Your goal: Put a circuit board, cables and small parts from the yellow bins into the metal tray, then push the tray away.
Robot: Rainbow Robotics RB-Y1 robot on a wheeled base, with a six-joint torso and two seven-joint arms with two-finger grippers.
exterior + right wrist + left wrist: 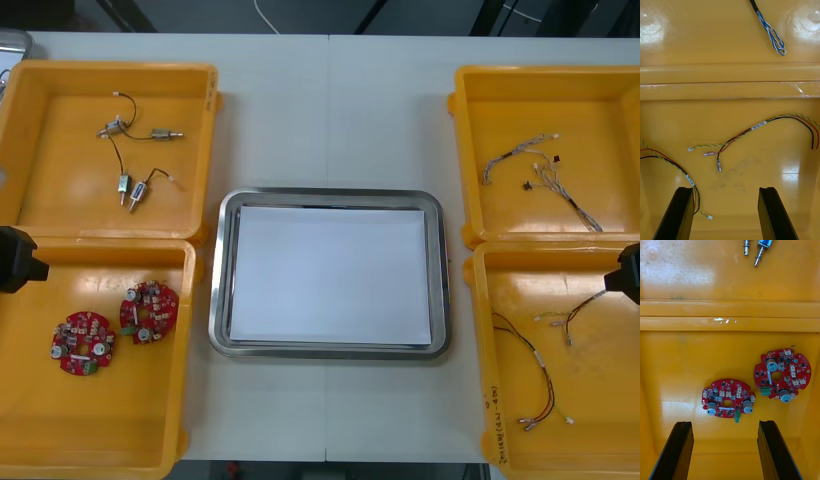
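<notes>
Table (330, 110): light and plain, with a thin seam running from the far edge to the tray.
Beyond the far edge: dark floor, with a white cord (264, 14) curling in.
Metal tray (330, 194): mid-table between the bins, shiny rim, white inside.
Far left bin (110, 68): small metal parts (135, 150).
Near left bin (100, 430): two circuit boards (149, 310), side by side.
Far right bin (545, 72): blue and white cable (771, 33).
Near right bin (600, 400): red, yellow and black cables (763, 131).
Left gripper (724, 423): above the near left bin, fingers spread, boards just past the tips, untouched.
Right gripper (724, 189): above the near right bin, fingers spread, one cable end beside a finger.
</notes>
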